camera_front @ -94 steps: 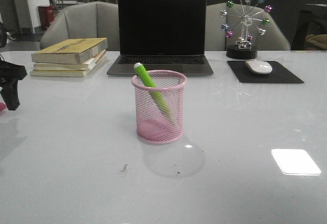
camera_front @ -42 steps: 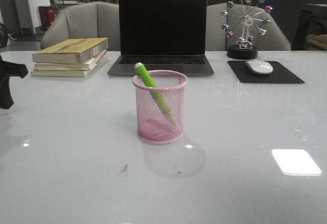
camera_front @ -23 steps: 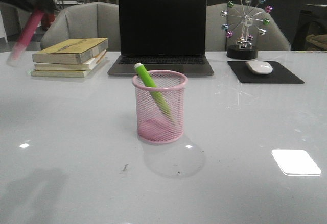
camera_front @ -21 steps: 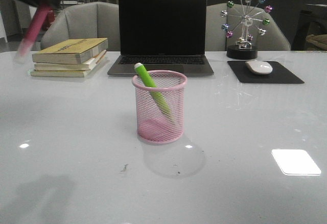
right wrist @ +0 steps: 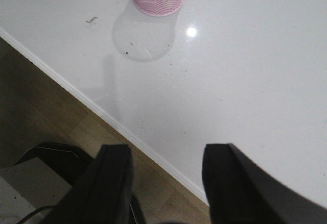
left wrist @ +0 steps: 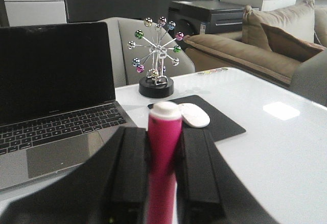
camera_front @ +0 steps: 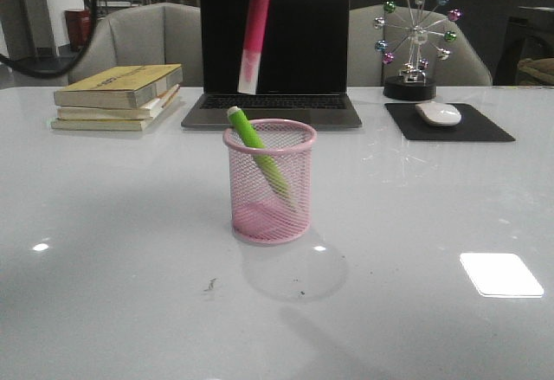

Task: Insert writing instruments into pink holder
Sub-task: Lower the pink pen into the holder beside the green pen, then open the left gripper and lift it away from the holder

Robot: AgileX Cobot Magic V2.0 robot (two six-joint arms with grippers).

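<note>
Bright indoor light is washing over my tabletop [camera_front: 104, 250], with a bright square glare patch [camera_front: 501, 273] shining on its right side. My magenta marker [camera_front: 253, 38] is blurring with motion, and the pink holder [camera_front: 269, 181] is casting a soft round shadow toward me.

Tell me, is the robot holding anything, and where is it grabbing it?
The left gripper pinches the pink marker around its body, white cap sticking out. The right gripper holds nothing.

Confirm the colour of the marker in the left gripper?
Magenta-pink marker with a white cap; clearest in the left wrist view.
</note>
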